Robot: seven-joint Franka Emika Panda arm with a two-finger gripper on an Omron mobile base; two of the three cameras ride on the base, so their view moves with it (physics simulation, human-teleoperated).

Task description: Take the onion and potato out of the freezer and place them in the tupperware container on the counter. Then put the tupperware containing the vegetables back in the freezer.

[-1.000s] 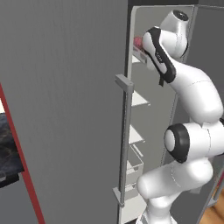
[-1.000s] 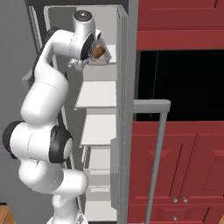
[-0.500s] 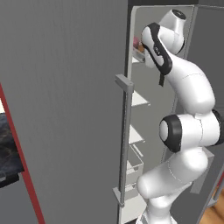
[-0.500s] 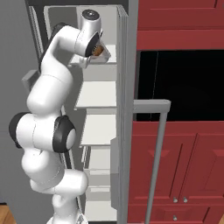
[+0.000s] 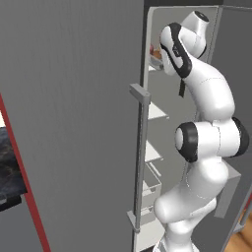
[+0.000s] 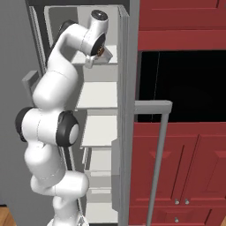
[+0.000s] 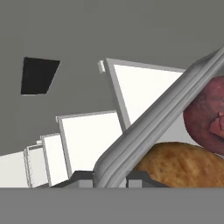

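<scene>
Two vegetables, potato (image 7: 181,164) and onion (image 7: 205,116), apparently inside tupperware container (image 7: 157,120).

Simulated home kitchen: tall grey freezer (image 5: 74,123) with white shelves (image 6: 98,95), dark red cabinets (image 6: 185,172), black counter (image 5: 10,167).

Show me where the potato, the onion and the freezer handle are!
potato (image 7: 181,164), hand view, on its bumpy brown skin, bottom right.
onion (image 7: 205,118), hand view, on its dark red skin, right edge.
freezer handle (image 5: 141,162), left base view, on the middle of the upright grey bar.
</scene>
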